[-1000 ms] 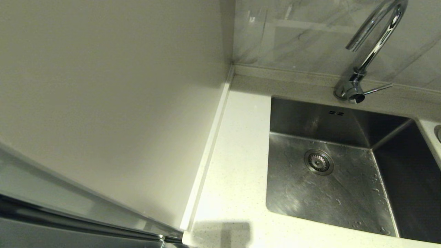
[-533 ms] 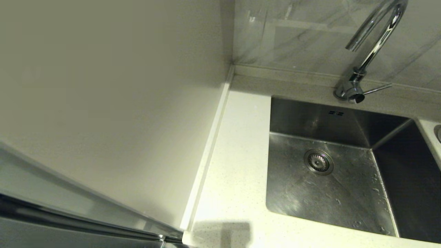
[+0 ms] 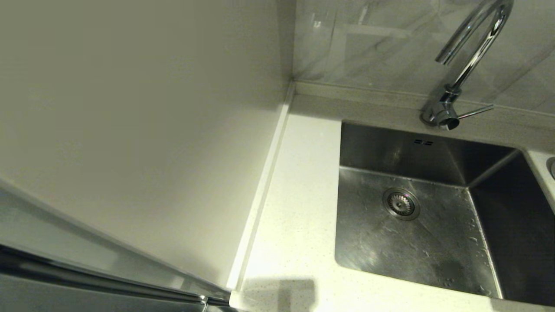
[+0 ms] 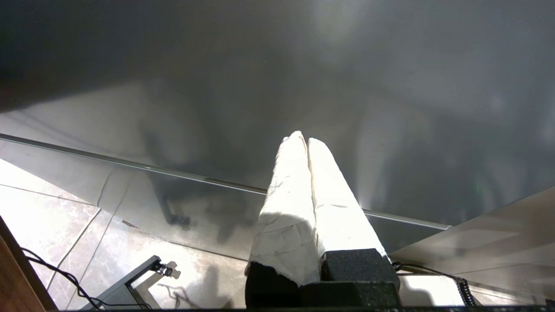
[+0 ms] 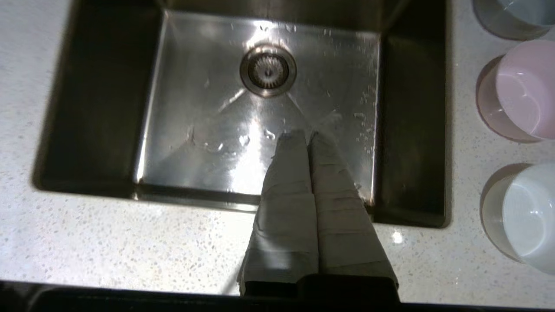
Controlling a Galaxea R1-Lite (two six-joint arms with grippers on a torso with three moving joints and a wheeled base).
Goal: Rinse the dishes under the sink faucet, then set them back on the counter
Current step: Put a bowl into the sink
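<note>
Three small bowls stand in a row on the counter beside the sink: a pale grey-blue bowl, a pink bowl and a white bowl. My right gripper is shut and empty, hovering over the sink's near edge, well apart from the bowls. Water drops lie on the sink floor around the strainer drain. In the head view the chrome faucet arches over the sink; no gripper shows there. My left gripper is shut and parked low, facing a dark glossy cabinet front.
A beige wall panel bounds the counter strip left of the sink. The faucet's thin lever points right. Marbled tiles rise behind the raised back edge. Floor tiles and cables lie under the left gripper.
A faint shadow has spread over the near part of the sink floor in the head view. My right gripper has risen and shifted.
</note>
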